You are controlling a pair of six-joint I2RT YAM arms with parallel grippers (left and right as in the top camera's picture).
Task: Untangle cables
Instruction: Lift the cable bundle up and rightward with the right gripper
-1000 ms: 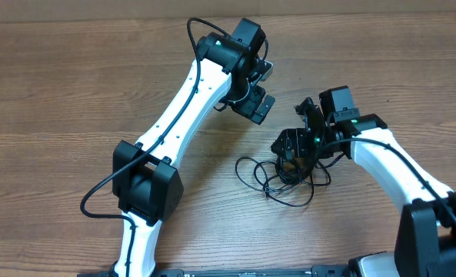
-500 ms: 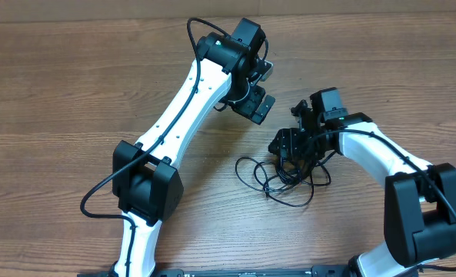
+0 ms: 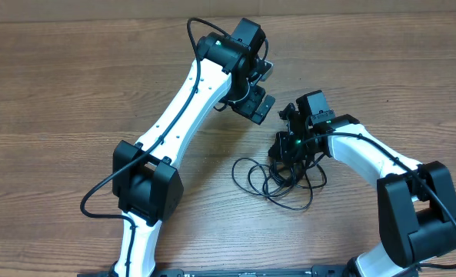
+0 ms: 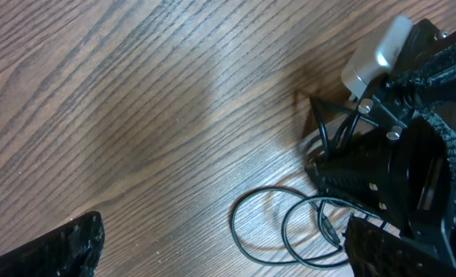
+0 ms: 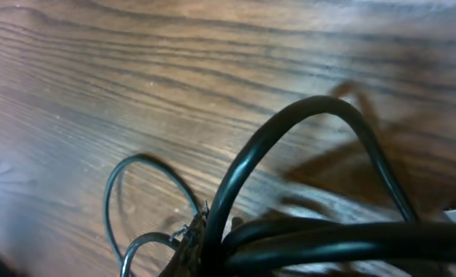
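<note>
Cables sprawl on woodgrain table, right claw seemingly gripping them, left claw released.

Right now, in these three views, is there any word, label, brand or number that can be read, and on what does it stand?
None: no readable text shows on the cables, the left arm, the right arm or the wooden table.

Overhead looks straight down; both wrist views sit close, apparently sharing the cables.
</note>
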